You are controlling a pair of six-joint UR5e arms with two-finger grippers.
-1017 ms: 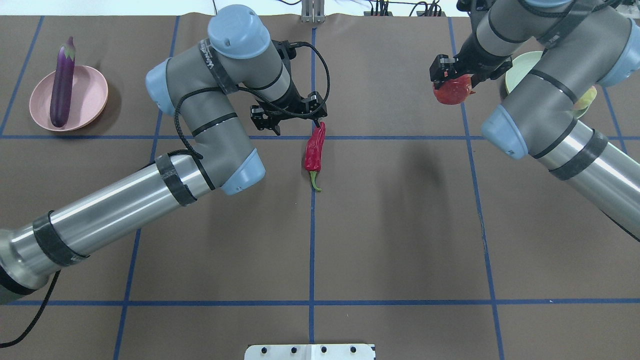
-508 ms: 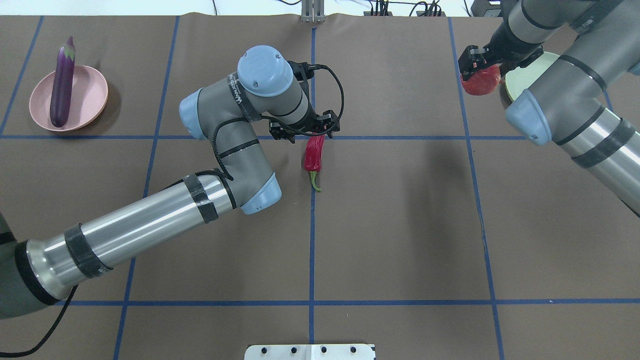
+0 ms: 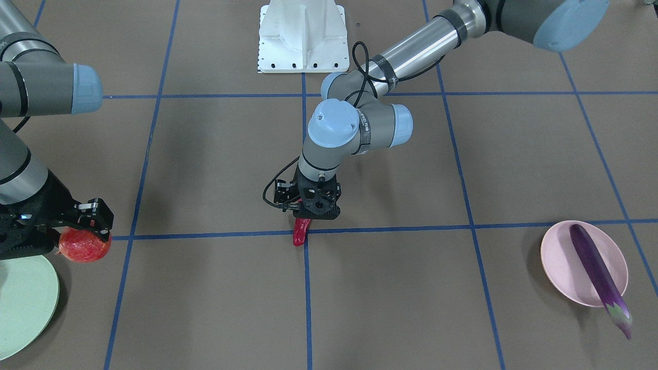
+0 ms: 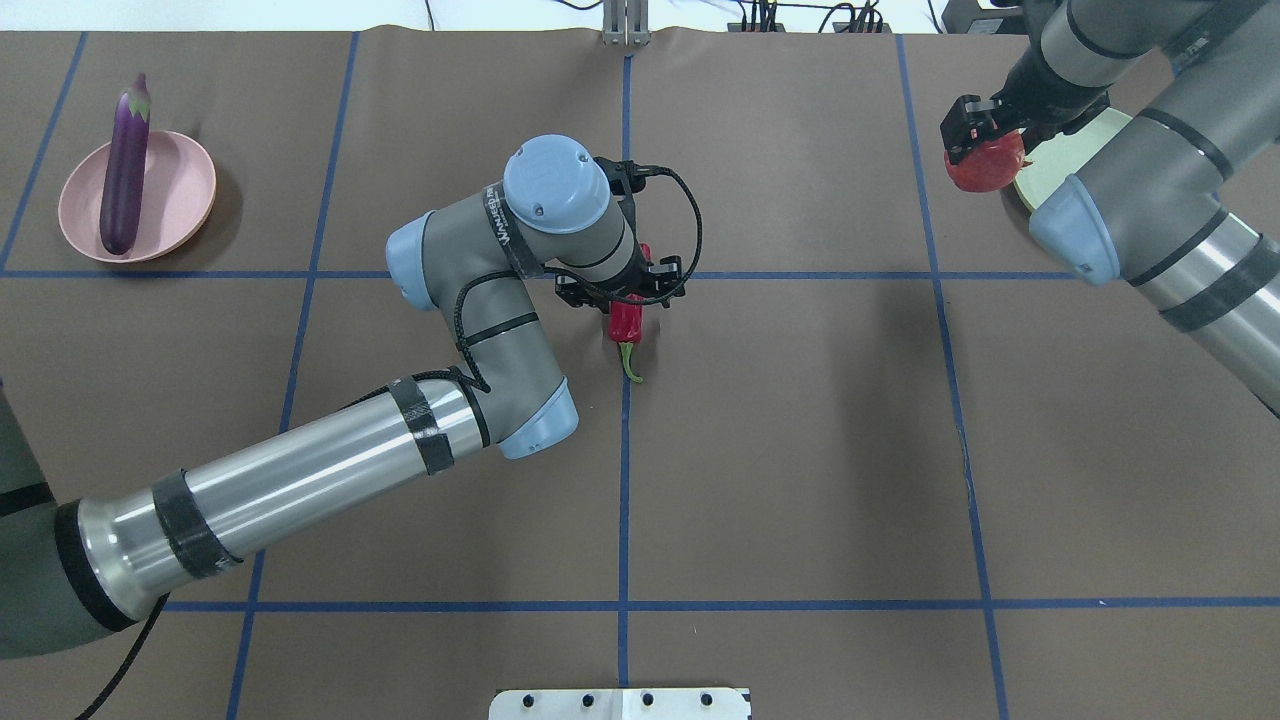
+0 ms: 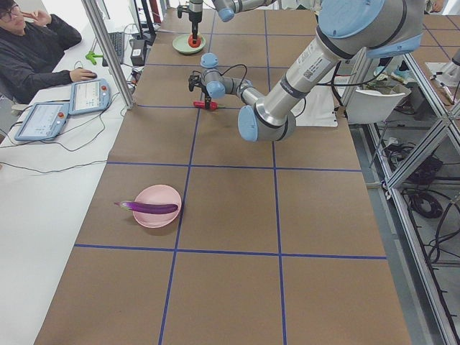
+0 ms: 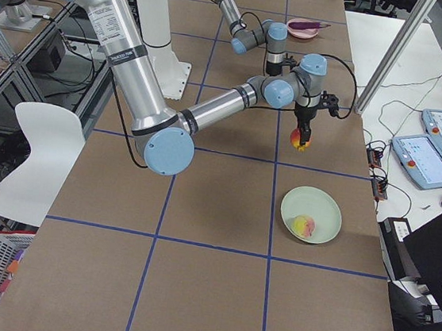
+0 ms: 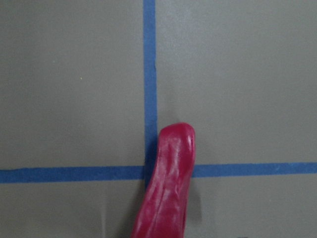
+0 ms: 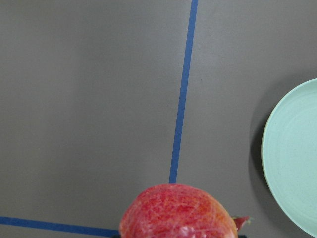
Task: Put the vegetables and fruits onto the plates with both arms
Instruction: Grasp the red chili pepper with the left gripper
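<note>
The red chili (image 4: 627,328) lies on the table at the centre, also in the front view (image 3: 300,232) and the left wrist view (image 7: 168,188). My left gripper (image 4: 624,296) is open and low over the chili's far half, jaws either side of it. My right gripper (image 4: 985,150) is shut on the pomegranate (image 4: 985,170) and holds it above the table beside the mint plate (image 4: 1065,160); the right wrist view shows the fruit (image 8: 178,213) and the plate (image 8: 297,158). The peach (image 6: 303,225) lies in the mint plate. The eggplant (image 4: 124,170) lies across the pink plate (image 4: 185,190).
The white base block (image 3: 303,36) stands at the robot's edge of the table. Blue tape lines cross the brown table top. An operator (image 5: 32,39) with tablets sits beyond the table's far long edge. My left arm's elbow (image 4: 530,420) hangs over the table's near left part.
My left gripper has moved right and down over the chili, which has stayed put. My right gripper has carried the pomegranate to the right, up to the mint plate's edge.
</note>
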